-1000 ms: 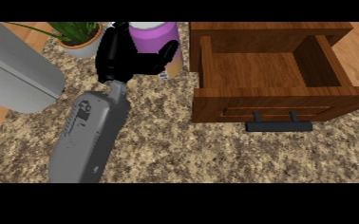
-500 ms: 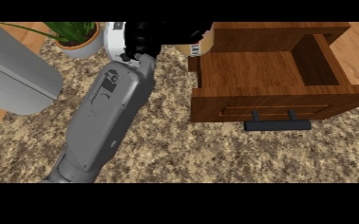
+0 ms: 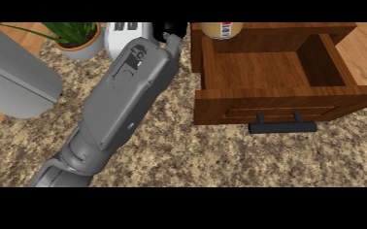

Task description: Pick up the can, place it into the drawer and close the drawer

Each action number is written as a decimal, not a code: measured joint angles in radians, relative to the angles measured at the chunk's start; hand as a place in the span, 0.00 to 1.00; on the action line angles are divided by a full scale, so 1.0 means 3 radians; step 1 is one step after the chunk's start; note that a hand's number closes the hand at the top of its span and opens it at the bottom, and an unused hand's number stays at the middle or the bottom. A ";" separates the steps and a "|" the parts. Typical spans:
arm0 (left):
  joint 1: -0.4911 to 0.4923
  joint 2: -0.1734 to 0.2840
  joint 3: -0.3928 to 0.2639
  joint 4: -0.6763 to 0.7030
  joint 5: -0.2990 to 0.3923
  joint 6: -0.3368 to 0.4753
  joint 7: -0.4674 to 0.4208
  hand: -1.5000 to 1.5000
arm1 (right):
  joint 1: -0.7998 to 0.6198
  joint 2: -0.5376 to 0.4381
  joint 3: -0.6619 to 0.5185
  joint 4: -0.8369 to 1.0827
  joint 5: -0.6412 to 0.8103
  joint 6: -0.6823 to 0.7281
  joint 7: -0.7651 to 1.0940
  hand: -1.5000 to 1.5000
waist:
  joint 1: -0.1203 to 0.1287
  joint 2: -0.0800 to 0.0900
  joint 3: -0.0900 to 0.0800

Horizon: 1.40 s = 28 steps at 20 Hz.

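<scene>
Black hand (image 3: 171, 30) barely showing at the top edge, above the end of a long grey forearm (image 3: 125, 102) that slants up from the lower left; too little in view to tell whether open or curled, or whether holding anything. Which hand: cannot tell for certain. Just right of it, tan cylindrical can with a red-and-white label (image 3: 221, 29), cut by the top edge, at the back rim of the open brown wooden drawer (image 3: 276, 70); inside or only behind the rim, unclear. Dark bar handle (image 3: 283, 127) at the drawer's front, towards the viewer. Likely step: bringing the can into the drawer. Best done by lowering straight into the bare wooden floor, clear of the side walls, releasing upright, then withdrawing fully before pushing at the handle. Further left on the speckled stone surface (image 3: 215, 160), white appliance (image 3: 127, 39) and potted green plant (image 3: 75, 41).
</scene>
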 measured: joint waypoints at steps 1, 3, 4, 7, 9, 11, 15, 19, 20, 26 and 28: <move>-0.0056 0.0000 -0.0013 0.0085 0.0047 0.0005 -0.0039 1.00 | 0.0027 0.0005 -0.0013 0.0021 -0.0016 0.0038 -0.0031 0.00 | -0.0008 0.0000 -0.0001; -0.0155 0.0000 -0.0085 0.0236 0.0151 0.0048 -0.0104 1.00 | 0.0035 0.0004 -0.0007 0.0010 -0.0019 0.0048 -0.0034 0.00 | -0.0022 0.0002 0.0000; -0.0220 0.0000 -0.0117 0.0293 0.0198 0.0069 -0.0110 1.00 | 0.0025 -0.0021 -0.0020 0.0001 -0.0059 0.0044 -0.0007 0.00 | -0.0024 0.0002 0.0001; -0.0385 0.0000 -0.0130 0.0547 0.0320 0.0062 -0.0202 1.00 | 0.0036 -0.0022 -0.0001 0.0011 -0.0044 0.0055 -0.0047 0.00 | -0.0036 0.0006 0.0000; -0.0427 0.0000 -0.0253 0.0634 0.0469 0.0118 -0.0286 1.00 | -0.0018 -0.0037 0.0019 0.0024 -0.0010 0.0036 -0.0019 0.00 | -0.0048 0.0009 0.0001; -0.0501 0.0000 -0.0343 0.0762 0.0605 0.0160 -0.0355 1.00 | -0.0084 -0.0044 0.0040 0.0058 0.0047 0.0019 -0.0017 0.00 | -0.0061 0.0013 0.0001; -0.0651 0.0000 -0.0522 0.0955 0.0847 0.0243 -0.0427 1.00 | -0.0041 -0.0067 0.0031 0.0036 -0.0015 0.0044 -0.0017 0.00 | -0.0104 0.0016 0.0002; -0.0703 -0.0001 -0.0720 0.1106 0.1083 0.0324 -0.0538 1.00 | -0.0037 -0.0031 0.0064 0.0037 -0.0002 0.0059 -0.0030 0.00 | -0.0136 0.0024 0.0004; -0.0685 0.0000 -0.0774 0.1127 0.1136 0.0328 -0.0568 1.00 | -0.0027 -0.0019 0.0081 -0.0012 -0.0002 0.0040 -0.0004 0.00 | -0.0137 0.0024 0.0004; -0.0789 0.0000 -0.0996 0.1350 0.1379 0.0372 -0.0618 1.00 | -0.0116 -0.0097 0.0038 0.0013 -0.0043 0.0002 0.0046 0.00 | -0.0145 0.0031 0.0004; -0.0801 0.0000 -0.1104 0.1401 0.1438 0.0415 -0.0645 0.00 | -0.0143 -0.0128 0.0028 0.0026 -0.0056 -0.0020 0.0083 0.00 | -0.0164 0.0035 0.0003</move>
